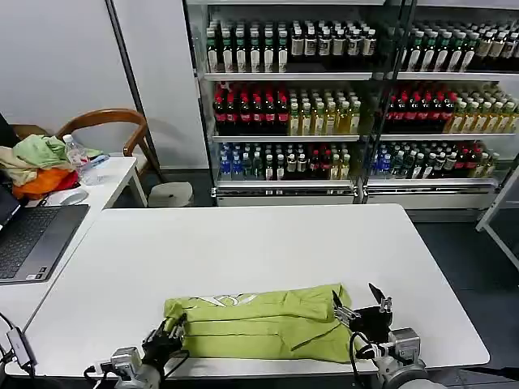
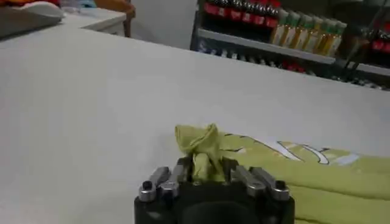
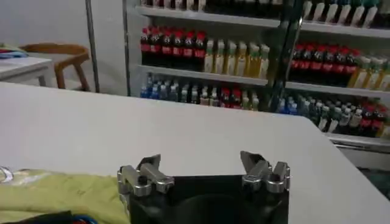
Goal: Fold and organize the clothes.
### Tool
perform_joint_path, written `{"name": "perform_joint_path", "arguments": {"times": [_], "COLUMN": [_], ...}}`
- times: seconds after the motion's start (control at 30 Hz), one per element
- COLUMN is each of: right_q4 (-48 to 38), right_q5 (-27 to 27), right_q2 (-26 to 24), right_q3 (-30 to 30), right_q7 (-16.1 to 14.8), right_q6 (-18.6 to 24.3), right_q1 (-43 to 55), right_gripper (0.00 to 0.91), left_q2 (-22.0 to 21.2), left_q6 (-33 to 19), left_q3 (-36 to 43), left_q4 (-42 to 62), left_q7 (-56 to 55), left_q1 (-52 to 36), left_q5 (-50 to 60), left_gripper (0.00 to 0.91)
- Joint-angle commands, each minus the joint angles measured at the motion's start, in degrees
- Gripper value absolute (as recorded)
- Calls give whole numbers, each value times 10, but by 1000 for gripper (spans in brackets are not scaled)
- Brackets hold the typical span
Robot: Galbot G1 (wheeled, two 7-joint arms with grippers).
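The lime-green T-shirt (image 1: 259,322) lies on the white table (image 1: 268,243) near its front edge, folded into a long soft band with gentle creases, and a small pale print (image 1: 223,301) shows on its upper layer toward the left end. The cloth looks like matte cotton; the table top is smooth and plain. The left gripper (image 1: 162,340) is at the shirt's left end, and in the left wrist view its dark fingers (image 2: 183,173) are closed on a bunched corner of the fabric that stands up between them. The right gripper (image 1: 361,312) is at the shirt's right end with the fingers (image 3: 148,172) spread wide, holding nothing. Both arms are cut off by the bottom edge of the head view.
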Motion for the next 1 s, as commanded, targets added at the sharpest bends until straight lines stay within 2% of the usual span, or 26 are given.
{"name": "perform_joint_path", "arguments": {"times": [0.03,0.17,0.43,0.67,0.8,0.87,1.0], "right_q4": [1,0,-13,-19,-16,-15,-14], "right_q5": [-2,-2,-10,-15,-15,-15,-18], "right_q2": [-2,-4,-2,0,0,0,-1], "right_q3": [9,11,11,6,5,6,11], "right_q7": [3,3,1,-1,-1,-1,-1], "right_q6": [0,0,8,13,13,14,15], "right_q1": [-2,0,7,14,18,16,7], "right_gripper": [907,907,907,907,907,907,907], "left_q2": [-2,3,24,51,66,63,28], "left_q6": [1,30,80,108,116,124,152], "left_q3": [-15,-60,-244,-353,-362,-345,-280], "left_q4": [13,11,16,38,13,-18,-82], "left_q7": [24,25,65,96,105,105,125], "left_q1": [-5,-7,10,24,33,34,35], "left_q5": [32,54,75,98,110,80,86], "left_gripper": [40,20,20,30,30,30,40]}}
